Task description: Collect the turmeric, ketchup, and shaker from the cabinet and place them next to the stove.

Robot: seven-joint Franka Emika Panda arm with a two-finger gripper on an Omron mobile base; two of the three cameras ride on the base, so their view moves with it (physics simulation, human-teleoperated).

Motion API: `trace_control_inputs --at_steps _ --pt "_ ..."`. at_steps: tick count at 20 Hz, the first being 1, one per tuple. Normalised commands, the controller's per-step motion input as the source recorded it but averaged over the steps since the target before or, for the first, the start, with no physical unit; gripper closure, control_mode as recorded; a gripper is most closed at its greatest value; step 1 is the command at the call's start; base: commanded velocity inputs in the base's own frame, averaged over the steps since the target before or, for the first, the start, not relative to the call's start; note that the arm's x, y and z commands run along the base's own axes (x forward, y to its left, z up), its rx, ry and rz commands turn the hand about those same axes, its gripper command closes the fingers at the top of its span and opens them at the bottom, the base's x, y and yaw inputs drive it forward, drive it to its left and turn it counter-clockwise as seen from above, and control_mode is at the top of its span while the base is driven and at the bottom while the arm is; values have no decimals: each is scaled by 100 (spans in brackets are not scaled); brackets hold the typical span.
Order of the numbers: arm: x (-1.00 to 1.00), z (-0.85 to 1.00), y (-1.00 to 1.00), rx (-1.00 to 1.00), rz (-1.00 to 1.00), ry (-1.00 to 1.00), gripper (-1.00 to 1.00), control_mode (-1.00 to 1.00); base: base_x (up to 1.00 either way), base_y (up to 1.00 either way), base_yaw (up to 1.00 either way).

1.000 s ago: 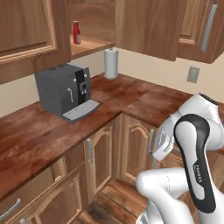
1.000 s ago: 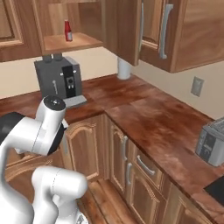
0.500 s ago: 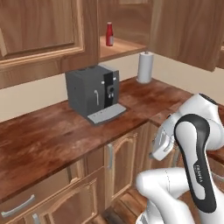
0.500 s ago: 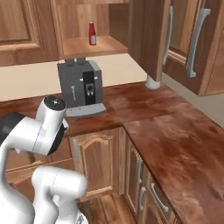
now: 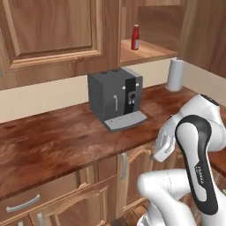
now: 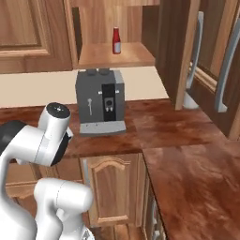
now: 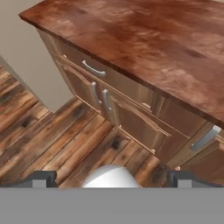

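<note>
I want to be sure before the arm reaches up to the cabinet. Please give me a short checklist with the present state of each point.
1. Cabinet open, shelf reachable: ok, the shelf is exposed.
2. Ketchup in sight and upright: ok, it stands on the shelf above the coffee machine.
3. Turmeric and shaker located: cannot tell, neither is visible on the shelf part shown.
4. Gripper open and empty: ok, fingertips stand wide apart with nothing between them.
5. Gripper aimed at the shelf: not ok, it faces the base cabinets and floor.
6. Path clear: cannot tell; the coffee machine sits directly under the shelf.
</note>
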Motion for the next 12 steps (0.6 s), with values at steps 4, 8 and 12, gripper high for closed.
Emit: trace_control_inputs --at_steps 4,8,12 --pt "0 0 0 0 0 0 -100 100 56 -37 33" --pt "0 0 0 0 0 0 -100 100 64 -42 27" --pt "0 0 0 0 0 0 -100 100 70 -39 22"
